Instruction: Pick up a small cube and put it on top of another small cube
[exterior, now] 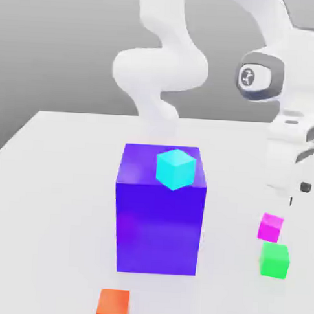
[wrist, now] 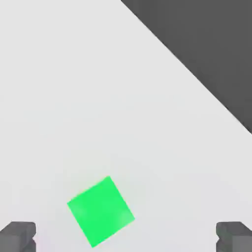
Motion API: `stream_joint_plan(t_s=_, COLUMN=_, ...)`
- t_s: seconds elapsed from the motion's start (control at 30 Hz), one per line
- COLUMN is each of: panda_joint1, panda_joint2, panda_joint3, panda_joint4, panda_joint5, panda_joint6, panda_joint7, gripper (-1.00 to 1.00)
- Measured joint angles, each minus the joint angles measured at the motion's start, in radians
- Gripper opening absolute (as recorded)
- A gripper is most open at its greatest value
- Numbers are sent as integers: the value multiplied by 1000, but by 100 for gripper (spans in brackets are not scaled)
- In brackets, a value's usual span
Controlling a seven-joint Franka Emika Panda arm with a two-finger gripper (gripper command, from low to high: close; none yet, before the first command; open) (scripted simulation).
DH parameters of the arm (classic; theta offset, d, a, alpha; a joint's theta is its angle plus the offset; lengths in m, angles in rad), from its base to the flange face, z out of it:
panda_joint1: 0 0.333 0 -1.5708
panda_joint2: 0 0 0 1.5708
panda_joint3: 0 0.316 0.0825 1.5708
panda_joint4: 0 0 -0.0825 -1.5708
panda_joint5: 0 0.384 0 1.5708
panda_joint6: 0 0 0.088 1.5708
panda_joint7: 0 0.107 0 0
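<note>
White tabletop point(exterior: 61, 180) carries the pink cube point(exterior: 270, 227) near its right edge in the exterior view, just behind a green cube point(exterior: 274, 260). The tool point(wrist: 126, 238) hangs released, empty, above them.

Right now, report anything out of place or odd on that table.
Nothing is spilled or damaged. One oddity: the cyan cube sits atop the big blue block, turned askew to its edges. The magenta cube and green cube rest on the table.

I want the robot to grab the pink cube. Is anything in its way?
Nothing visible blocks it. The pink cube sits on the white table with bare space above it, below the robot's hand. The green cube is right beside it, and the big blue block stands well off toward the exterior view's left.
</note>
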Motion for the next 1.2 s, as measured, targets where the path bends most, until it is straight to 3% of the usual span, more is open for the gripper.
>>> stream_joint_plan(t_s=0.13, panda_joint1=59, panda_joint2=138, panda_joint3=1, panda_joint4=-44, panda_joint5=-76, panda_joint6=94, panda_joint7=31, gripper=0)
stream_joint_plan(t_s=0.33, panda_joint1=225, panda_joint2=323, panda_joint3=-215, panda_joint4=-6, panda_joint5=-299, panda_joint6=231, panda_joint7=197, gripper=0)
stream_joint_plan(t_s=0.37, panda_joint1=259, panda_joint2=349, panda_joint3=-254, panda_joint4=0, panda_joint5=-318, panda_joint6=251, panda_joint7=211, gripper=-100)
stream_joint_plan(t_s=0.57, panda_joint1=276, panda_joint2=362, panda_joint3=-273, panda_joint4=3, panda_joint5=-331, panda_joint6=262, panda_joint7=222, gripper=-100)
stream_joint_plan(t_s=0.67, panda_joint1=215, panda_joint2=310, panda_joint3=-201, panda_joint4=-9, panda_joint5=-284, panda_joint6=221, panda_joint7=186, gripper=-100)
stream_joint_plan(t_s=0.87, panda_joint1=140, panda_joint2=128, panda_joint3=-66, panda_joint4=-53, panda_joint5=-34, panda_joint6=88, panda_joint7=-1, gripper=-100)
stream_joint_plan(t_s=1.2, panda_joint1=-10, panda_joint2=84, panda_joint3=-128, panda_joint4=123, panda_joint5=39, panda_joint6=-130, panda_joint7=205, gripper=-100)
